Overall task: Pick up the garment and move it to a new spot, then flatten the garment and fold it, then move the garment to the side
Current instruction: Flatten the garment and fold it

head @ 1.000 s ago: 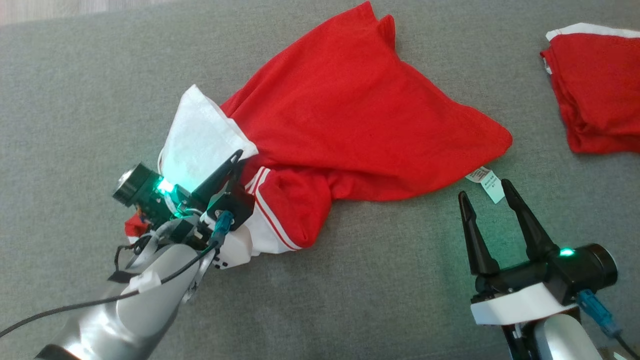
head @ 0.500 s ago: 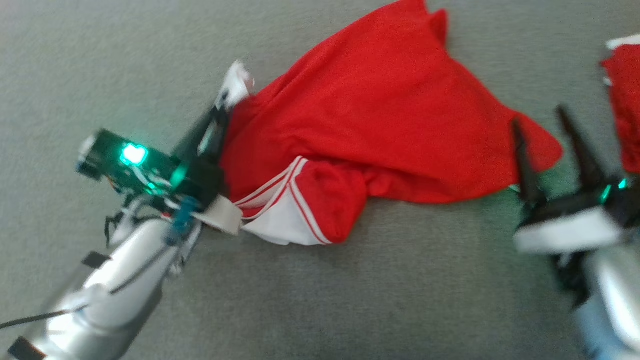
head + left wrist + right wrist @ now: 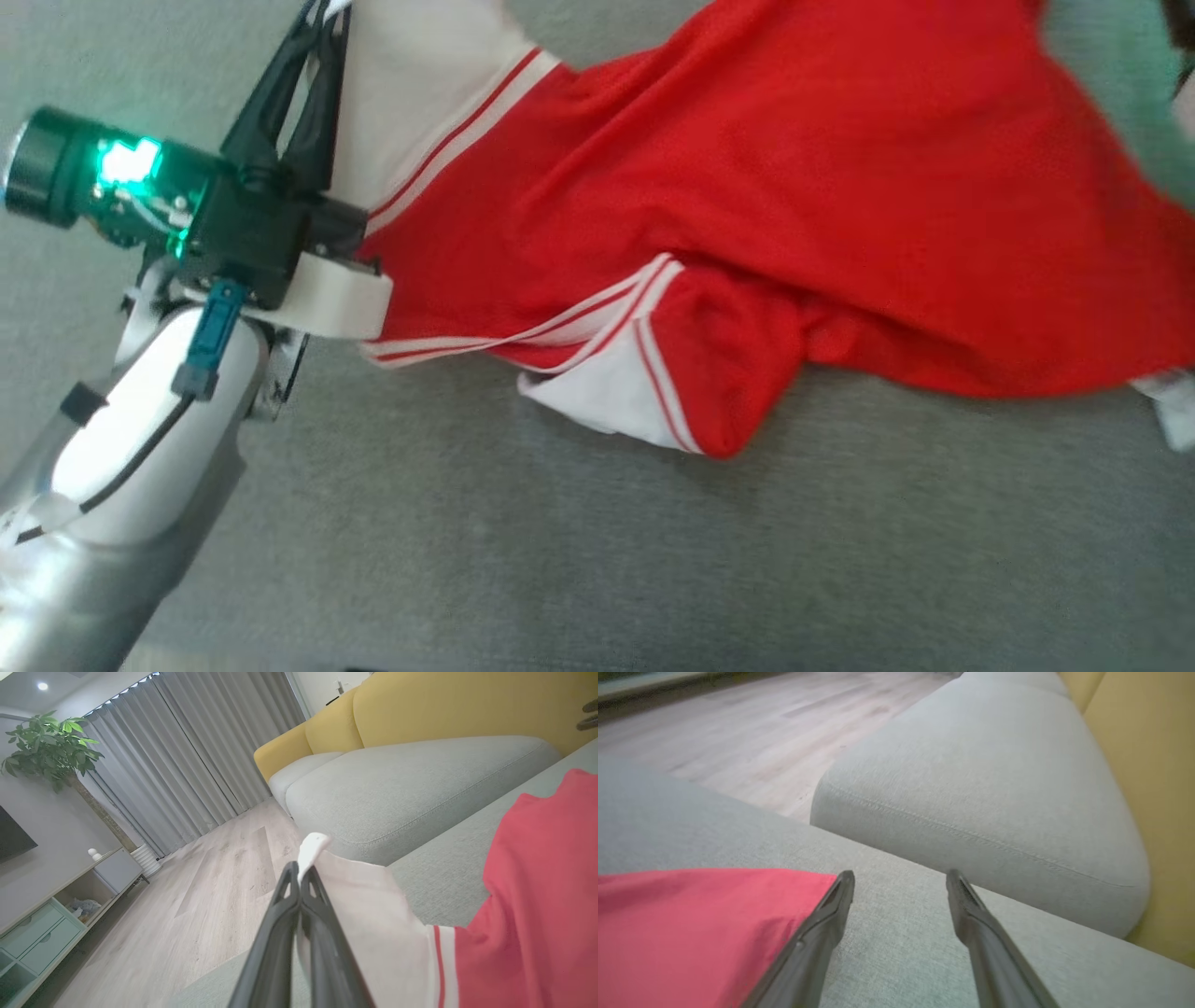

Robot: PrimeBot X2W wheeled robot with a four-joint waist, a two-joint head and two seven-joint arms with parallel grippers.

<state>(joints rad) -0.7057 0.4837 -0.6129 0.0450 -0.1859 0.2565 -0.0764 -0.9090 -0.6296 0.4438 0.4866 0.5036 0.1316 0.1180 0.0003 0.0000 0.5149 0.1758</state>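
The left gripper's two dark fingers are pressed together, clamped on a white corner of fabric that pokes out just past their tips. That corner belongs to a white sleeve of a red shirt: one garment, with a red body and white panels trimmed in thin red and white stripes.

In the head view the left gripper sits at the upper left, and the shirt stretches away from it toward the right edge, so its long axis runs left to right, slightly downhill. The pinched sleeve is the leftmost end. A second sleeve, red with a white cuff, folds down toward the bottom of the view near the middle. A small white care label shows at the shirt's lower right edge.

The shirt lies on a grey sofa seat (part of it seems lifted at the gripped end).

The right gripper's two fingers stand wide apart, holding nothing — its left finger is just beside the shirt's red edge. Beyond are a grey cushion, a yellow backrest and a wooden floor.
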